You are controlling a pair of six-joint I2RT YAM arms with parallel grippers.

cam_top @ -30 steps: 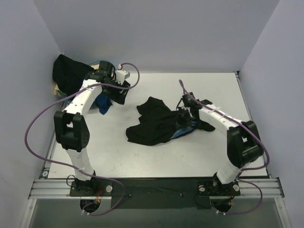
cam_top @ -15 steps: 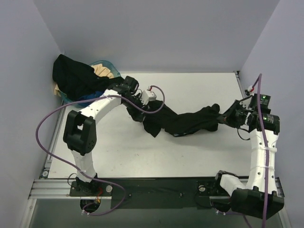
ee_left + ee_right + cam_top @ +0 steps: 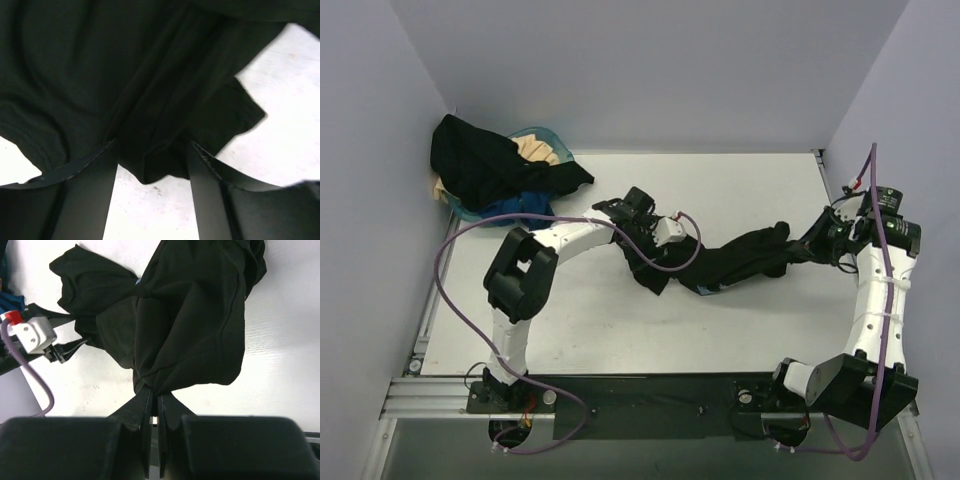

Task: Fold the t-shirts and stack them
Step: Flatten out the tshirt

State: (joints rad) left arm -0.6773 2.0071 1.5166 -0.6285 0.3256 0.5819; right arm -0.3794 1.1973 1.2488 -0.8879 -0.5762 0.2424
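The white desk (image 3: 620,330) carried a black shirt (image 3: 745,258) lying in a long band across its middle. At the far left corner, other shirts (image 3: 480,165), black, cream and blue, were heaped over a basket (image 3: 548,134). The right hand (image 3: 154,396) was clamped on the shirt's right end. The left hand (image 3: 152,150) stood spread apart at its left end, with cloth between the fingers.

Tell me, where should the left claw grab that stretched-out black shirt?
Grip the black t-shirt by the bunched fold at its left end, which sits between the open fingers of the left gripper. Come from the left, opposite the right gripper, which pinches the other end, so a pull would likely spread the cloth flat.
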